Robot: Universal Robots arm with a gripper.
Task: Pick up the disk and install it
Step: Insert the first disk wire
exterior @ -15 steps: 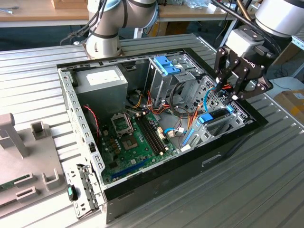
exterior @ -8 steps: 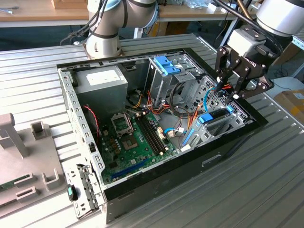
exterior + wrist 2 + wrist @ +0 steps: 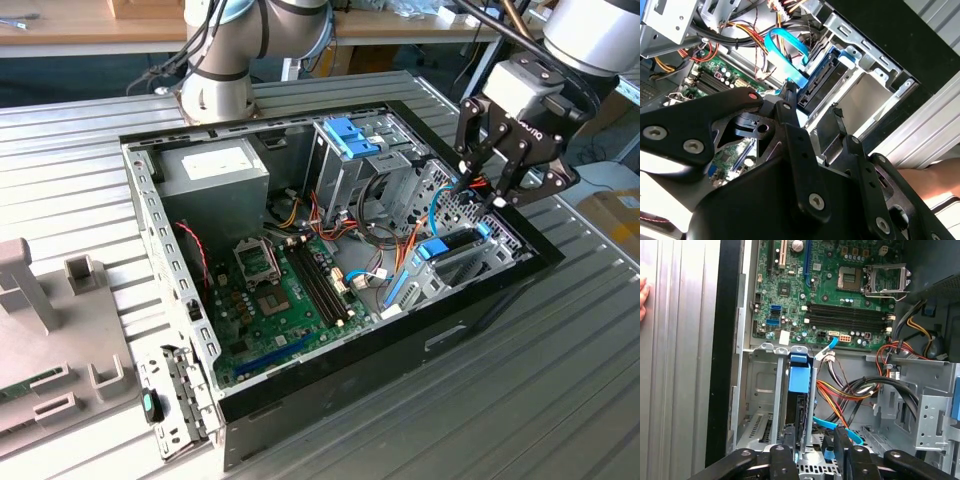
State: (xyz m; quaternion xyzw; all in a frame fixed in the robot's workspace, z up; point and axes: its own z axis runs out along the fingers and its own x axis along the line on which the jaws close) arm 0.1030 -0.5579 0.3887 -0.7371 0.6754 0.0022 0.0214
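Gripper (image 3: 487, 190) spread, gripping nothing, fingers pointing down from the arm (image 3: 590, 30) over the computer case (image 3: 330, 372) at the exterior view's right. Disk (image 3: 447, 252) sits in the drive bay just below it. The case rests on the counter (image 3: 520, 400).

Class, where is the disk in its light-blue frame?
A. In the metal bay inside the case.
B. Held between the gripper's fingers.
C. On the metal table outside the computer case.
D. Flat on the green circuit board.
A: the disk sits between the rails of the metal bay, and the open gripper above it holds nothing.
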